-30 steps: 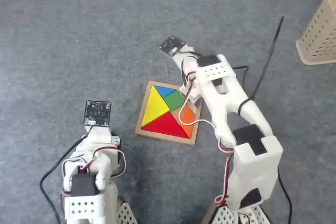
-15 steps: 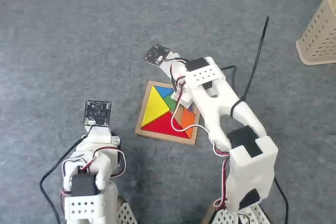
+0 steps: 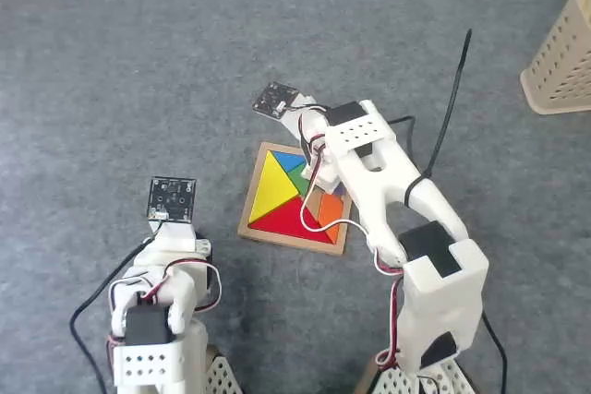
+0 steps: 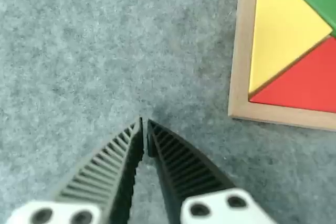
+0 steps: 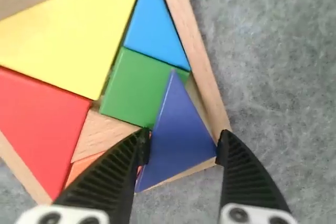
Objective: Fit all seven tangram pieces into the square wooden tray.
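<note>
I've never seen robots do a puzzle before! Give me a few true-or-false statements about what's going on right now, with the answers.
1. The left claw is holding a puzzle piece. False: it is shut on nothing, over the grey carpet beside the tray.
2. The yellow triangle lies inside the tray. True.
3. The right claw grips the dark blue triangle. True.
4. The dark blue triangle sits flat in its slot. False: it overlaps the green square and the tray's rim.
5. Every piece in the tray is red. False: yellow, blue, green, red and orange pieces show.
</note>
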